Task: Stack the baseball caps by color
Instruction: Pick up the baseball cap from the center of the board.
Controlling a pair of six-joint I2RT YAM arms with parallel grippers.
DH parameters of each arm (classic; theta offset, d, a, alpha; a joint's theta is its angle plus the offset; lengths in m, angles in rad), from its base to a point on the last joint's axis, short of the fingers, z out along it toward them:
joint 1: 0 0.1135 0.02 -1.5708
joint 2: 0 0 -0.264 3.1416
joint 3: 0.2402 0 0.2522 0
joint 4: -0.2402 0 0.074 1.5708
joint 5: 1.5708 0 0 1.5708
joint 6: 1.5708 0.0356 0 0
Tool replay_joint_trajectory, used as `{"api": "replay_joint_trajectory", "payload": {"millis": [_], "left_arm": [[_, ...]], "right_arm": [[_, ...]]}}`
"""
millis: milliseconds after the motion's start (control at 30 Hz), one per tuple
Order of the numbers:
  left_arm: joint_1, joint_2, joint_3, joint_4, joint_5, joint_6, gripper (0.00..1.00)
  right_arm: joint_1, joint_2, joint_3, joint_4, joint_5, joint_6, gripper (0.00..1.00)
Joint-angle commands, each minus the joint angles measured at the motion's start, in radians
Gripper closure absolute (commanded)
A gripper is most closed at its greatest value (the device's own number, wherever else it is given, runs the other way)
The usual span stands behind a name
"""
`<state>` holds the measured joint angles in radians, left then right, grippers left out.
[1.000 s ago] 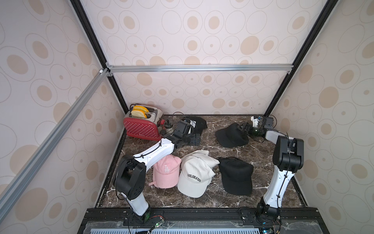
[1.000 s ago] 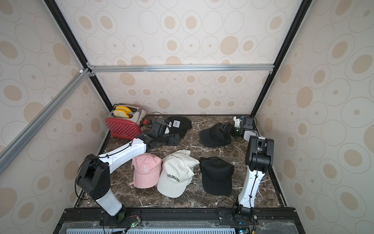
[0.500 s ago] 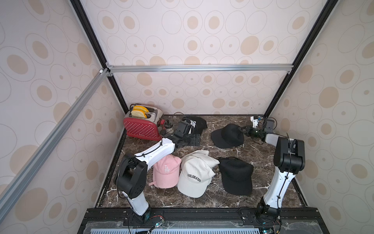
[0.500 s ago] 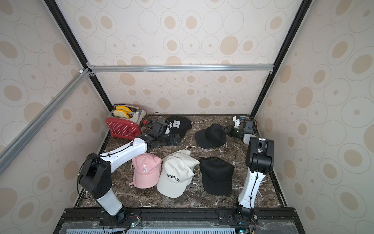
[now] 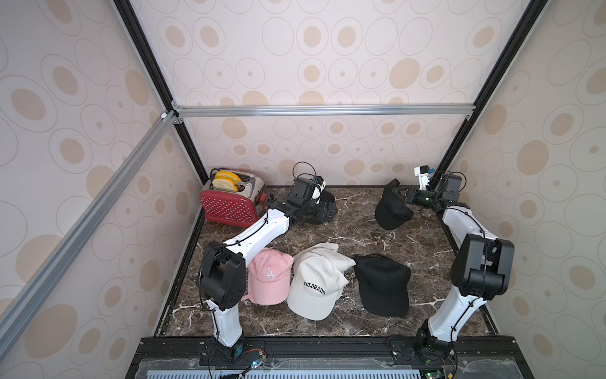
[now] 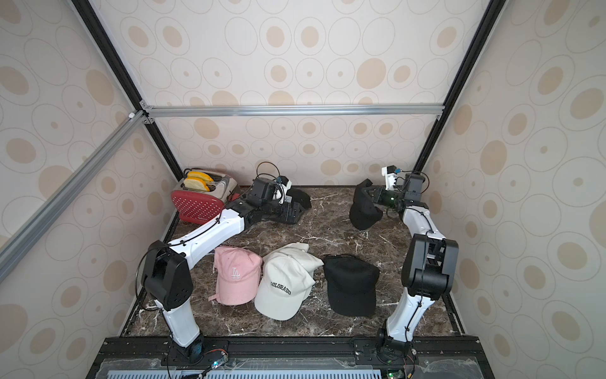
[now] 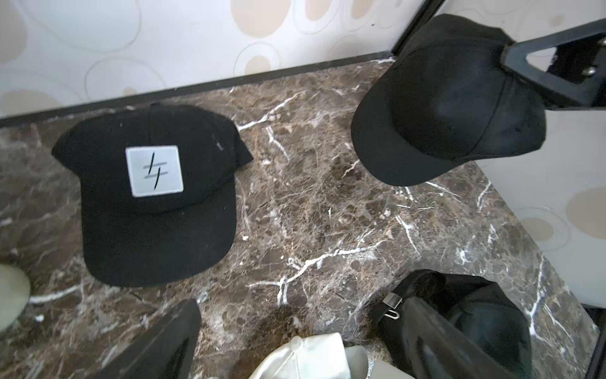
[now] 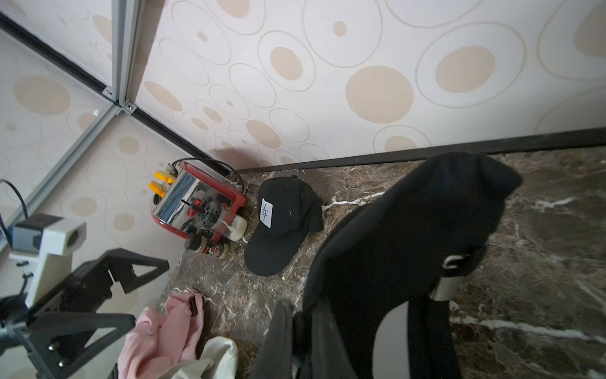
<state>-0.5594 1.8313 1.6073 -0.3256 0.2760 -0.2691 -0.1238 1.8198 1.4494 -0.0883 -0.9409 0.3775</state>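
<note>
My right gripper (image 5: 402, 194) is clamped on the back of a black cap (image 5: 392, 210). The cap seems to hang clear of the table (image 5: 354, 229) at the back right corner, brim downward. My left gripper (image 5: 323, 213) stands wide and holds nothing. It is well above the table, just beside the patch cap (image 7: 154, 197), which lies flat by the back wall near the toaster (image 5: 229, 203).

Along the front, a pink cap (image 5: 269, 279), the white caps (image 5: 314, 288) and a front black cap (image 5: 383, 285) sit side by side. The white pile shows at least two caps nested. I cannot tell whether anything lies under the pink one or the front black one.

I judge pink and white to be sorted and the black pile unfinished. The cap in my right fingers belongs on the front black cap, and the patch cap would go on after it.
</note>
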Motion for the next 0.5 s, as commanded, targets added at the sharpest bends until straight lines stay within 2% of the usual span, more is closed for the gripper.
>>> {"api": "replay_joint_trajectory", "payload": {"millis": [0, 100, 333, 467], "left_arm": [[-0.007, 0.019, 0.095, -0.040, 0.119, 0.172, 0.01], [-0.014, 0.016, 0.138, -0.071, 0.203, 0.281, 0.01], [-0.022, -0.036, 0.132, -0.113, 0.393, 0.517, 0.01], [-0.022, -0.115, 0.059, -0.118, 0.477, 0.601, 0.01]], "right_arm": [[-0.002, -0.071, 0.042, -0.215, -0.017, -0.192, 1.00], [-0.002, -0.134, 0.069, -0.332, -0.012, -0.301, 1.00], [0.008, -0.266, 0.136, -0.577, -0.009, -0.501, 1.00], [0.056, -0.373, 0.109, -0.681, 0.093, -0.632, 1.00]]}}
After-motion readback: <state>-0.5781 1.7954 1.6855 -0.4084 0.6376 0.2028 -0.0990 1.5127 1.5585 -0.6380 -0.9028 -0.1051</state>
